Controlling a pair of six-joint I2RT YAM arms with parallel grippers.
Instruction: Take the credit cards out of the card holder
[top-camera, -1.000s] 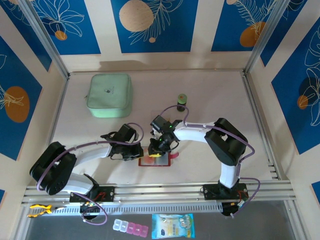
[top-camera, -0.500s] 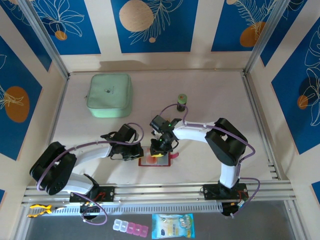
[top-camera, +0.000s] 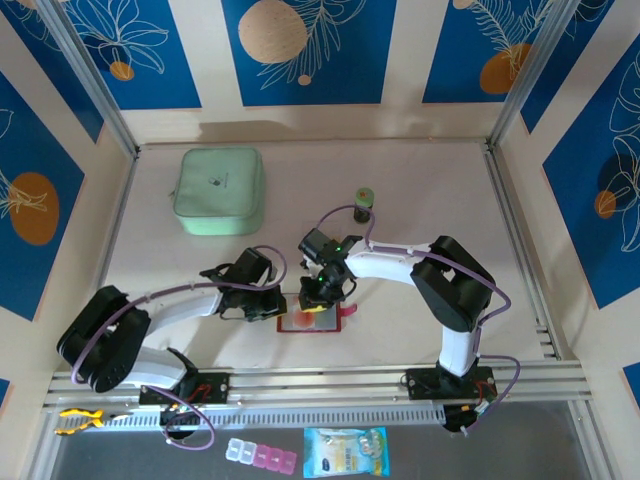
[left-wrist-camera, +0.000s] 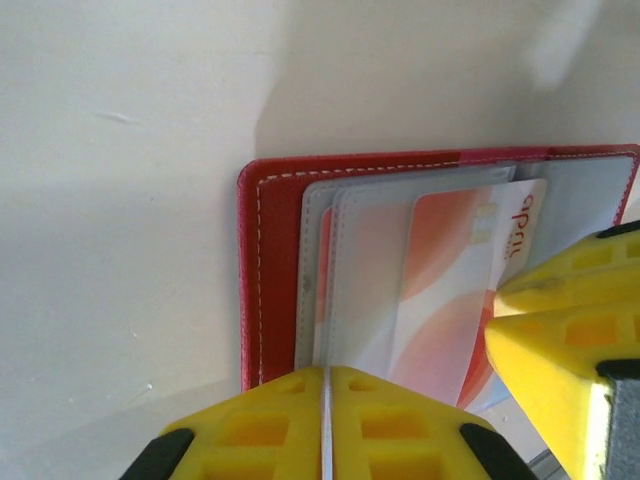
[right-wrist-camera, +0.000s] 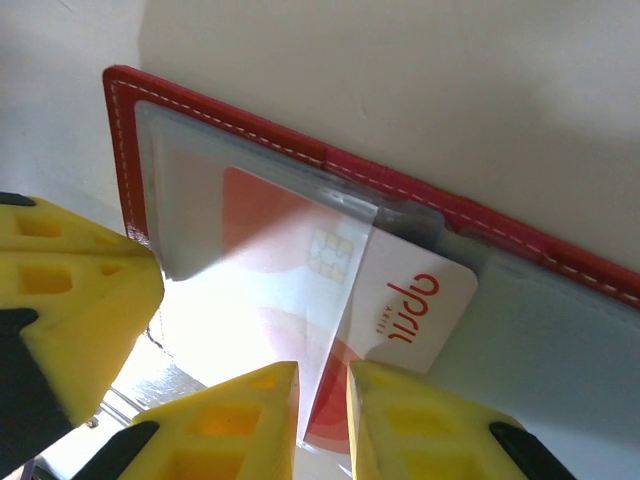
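Card holder (left-wrist-camera: 250, 280) pinched shut by left pincer (left-wrist-camera: 325, 388), right pincer (right-wrist-camera: 322, 385) part open over credit card (right-wrist-camera: 410, 300); if pinch slips, holder drags along.

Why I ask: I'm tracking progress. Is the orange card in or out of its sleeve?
Partly out: the orange card has its printed end past the clear sleeve, its chip end under the plastic.

Pale table (top-camera: 430, 190), three items sitting on it. Mint-green pouch (top-camera: 219, 191) far left, small green-topped cylinder (top-camera: 363, 200) mid-table. Red card holder (top-camera: 318, 326) lies open and flat near the front edge.
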